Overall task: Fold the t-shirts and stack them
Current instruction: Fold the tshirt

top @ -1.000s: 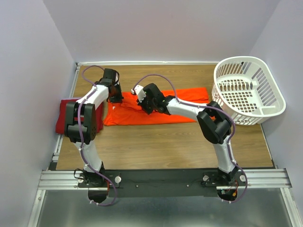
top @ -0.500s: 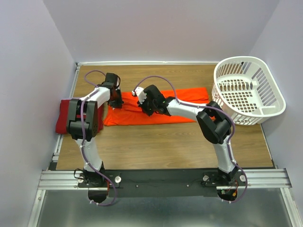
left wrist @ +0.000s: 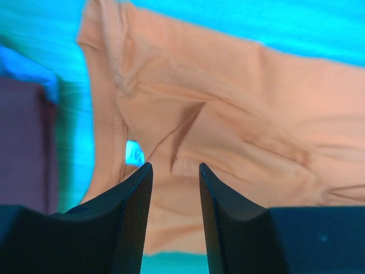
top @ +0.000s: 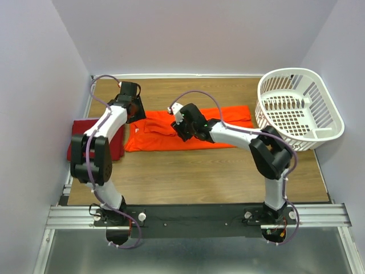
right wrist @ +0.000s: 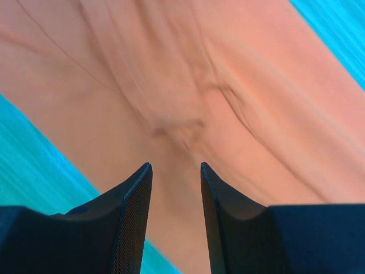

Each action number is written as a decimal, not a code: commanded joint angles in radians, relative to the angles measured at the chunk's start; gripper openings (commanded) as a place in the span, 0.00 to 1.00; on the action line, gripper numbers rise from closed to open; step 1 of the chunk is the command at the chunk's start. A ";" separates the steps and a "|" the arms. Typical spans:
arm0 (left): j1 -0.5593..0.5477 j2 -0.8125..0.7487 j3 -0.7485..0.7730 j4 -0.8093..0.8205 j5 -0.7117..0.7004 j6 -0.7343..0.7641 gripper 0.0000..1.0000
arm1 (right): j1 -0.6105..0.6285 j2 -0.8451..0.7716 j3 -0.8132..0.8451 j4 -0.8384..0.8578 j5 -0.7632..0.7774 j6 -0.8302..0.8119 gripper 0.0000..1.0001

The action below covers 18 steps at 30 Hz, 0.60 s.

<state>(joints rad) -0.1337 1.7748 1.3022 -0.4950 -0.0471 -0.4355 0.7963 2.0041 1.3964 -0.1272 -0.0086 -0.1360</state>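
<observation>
Soft, even light fills the top view, sharp throughout, with only faint shadows on the table (top: pixel 199 165). Both wrist views carry a heavy colour cast: wood reads turquoise, the orange-red shirt (left wrist: pixel 239 114) pale peach, its folds slightly blurred at upper centre of the right one.

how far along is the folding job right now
Done: the crimson shirt lies folded at the left edge of the table. In hand: the orange shirt is a long, partly folded band; the left gripper and right gripper hover open over it, gripping nothing. Left: finish folding it and stack it on the crimson one.
</observation>
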 commanded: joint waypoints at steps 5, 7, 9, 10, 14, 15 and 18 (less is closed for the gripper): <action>-0.050 -0.261 -0.232 0.047 -0.074 -0.092 0.47 | -0.101 -0.220 -0.258 -0.002 0.185 0.208 0.47; -0.052 -0.293 -0.291 0.084 -0.069 -0.109 0.46 | -0.138 -0.246 -0.296 -0.003 0.194 0.239 0.47; -0.050 -0.302 -0.360 0.111 -0.063 -0.118 0.46 | -0.187 -0.278 -0.350 -0.006 0.208 0.283 0.48; -0.052 -0.301 -0.375 0.116 -0.060 -0.118 0.46 | -0.221 -0.289 -0.367 -0.011 0.213 0.312 0.48; -0.050 -0.282 -0.441 0.154 -0.054 -0.131 0.46 | -0.279 -0.315 -0.419 -0.026 0.243 0.377 0.49; -0.050 -0.266 -0.443 0.167 -0.054 -0.134 0.46 | -0.288 -0.315 -0.425 -0.031 0.243 0.384 0.49; -0.052 -0.226 -0.434 0.179 -0.051 -0.129 0.45 | -0.310 -0.304 -0.442 -0.046 0.239 0.389 0.50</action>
<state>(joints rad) -0.1848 1.5150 0.8585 -0.3813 -0.0895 -0.5488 0.4988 1.7218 0.9794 -0.1436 0.1963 0.1959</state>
